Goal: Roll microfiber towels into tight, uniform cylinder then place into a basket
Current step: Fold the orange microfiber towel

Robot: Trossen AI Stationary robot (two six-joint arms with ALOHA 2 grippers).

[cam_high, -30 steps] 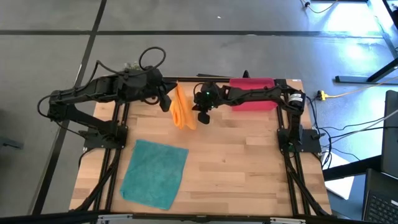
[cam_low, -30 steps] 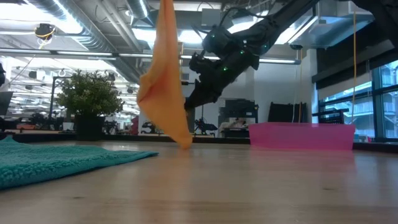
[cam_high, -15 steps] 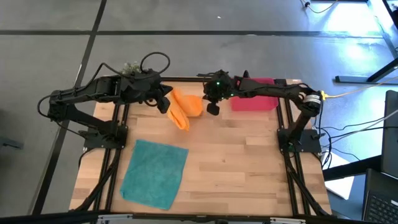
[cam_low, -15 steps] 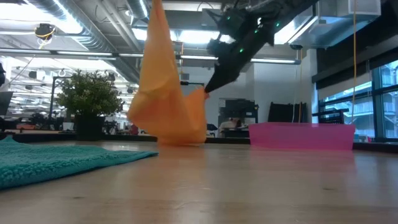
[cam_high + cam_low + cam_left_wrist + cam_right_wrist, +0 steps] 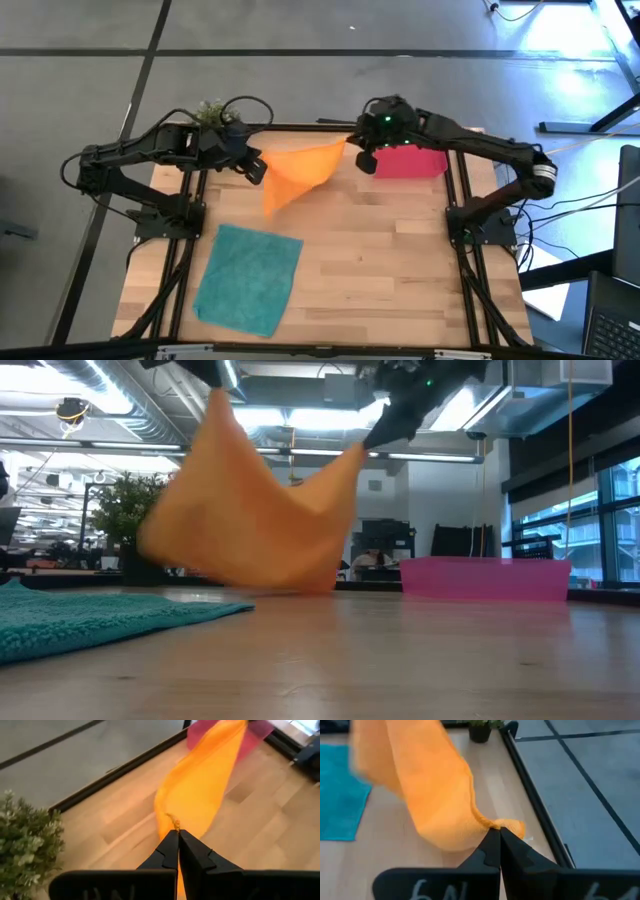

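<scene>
The orange towel (image 5: 300, 170) hangs spread between my two grippers over the table's far middle. My left gripper (image 5: 256, 168) is shut on its left corner, and my right gripper (image 5: 352, 152) is shut on its right corner, close to the pink basket (image 5: 412, 162). In the low view the orange towel (image 5: 260, 520) sags in a wide V between the two held corners. The teal towel (image 5: 248, 280) lies flat on the table's near left. The basket (image 5: 485, 578) stands on the table at the far right. My left gripper pinches a corner of the orange towel (image 5: 175, 824) between its two fingertips, slanting down from the table's left side. The cloth runs away from the fingers toward the basket, hanging slack below. My right gripper pinches another corner (image 5: 509, 826) between its two fingertips, slanting down from the right. The cloth drops away from it in a loose sheet, whose lowest fold (image 5: 318, 582) hangs near the tabletop; whether it touches I cannot tell.
A small green plant (image 5: 210, 108) stands at the far left corner, just behind my left arm. Bare wood lies in the table's middle and near right (image 5: 400, 270).
My right gripper has risen and gone toward the far right edge and the basket, drawing one corner of the orange towel up with it. The towel, which had hung as a narrow bunch from my left gripper, is now spread wide between both. My left gripper has tipped downward.
</scene>
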